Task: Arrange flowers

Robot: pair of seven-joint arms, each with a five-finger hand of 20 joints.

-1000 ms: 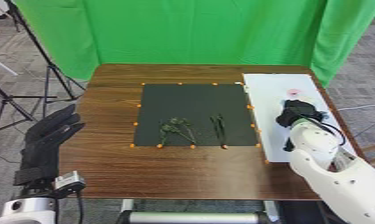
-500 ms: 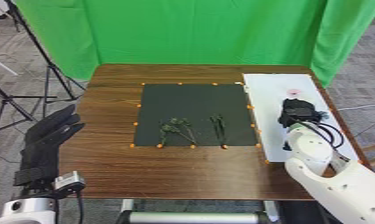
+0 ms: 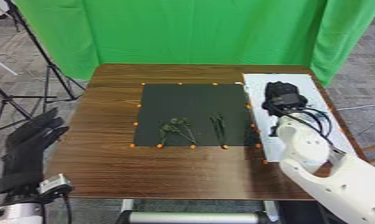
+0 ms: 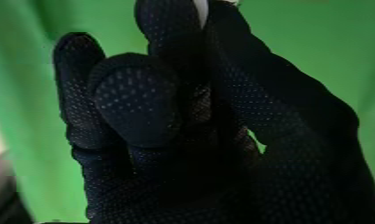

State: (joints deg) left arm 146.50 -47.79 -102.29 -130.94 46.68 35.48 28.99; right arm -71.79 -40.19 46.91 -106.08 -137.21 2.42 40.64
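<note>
Adding a flower seems the step in hand.
Left hand [image 3: 25, 147], nearest, is loosely extended; beyond it to the right, sprigs [image 3: 170, 128] and stems [image 3: 216, 130] lie on the mat [image 3: 188, 100]. Farther, the right hand [image 3: 284, 96], fingers forward over the sheet [image 3: 270, 78], pinches something pale [image 4: 202, 10]; next, likely, a leftward carry to the mat.

Robot lab, green curtain [image 3: 197, 30], black tripods [image 3: 51, 65]

Brown wooden table [image 3: 103, 172] with dark mat [image 3: 192, 100], white sheet [image 3: 299, 78], orange markers [image 3: 193, 146].
</note>
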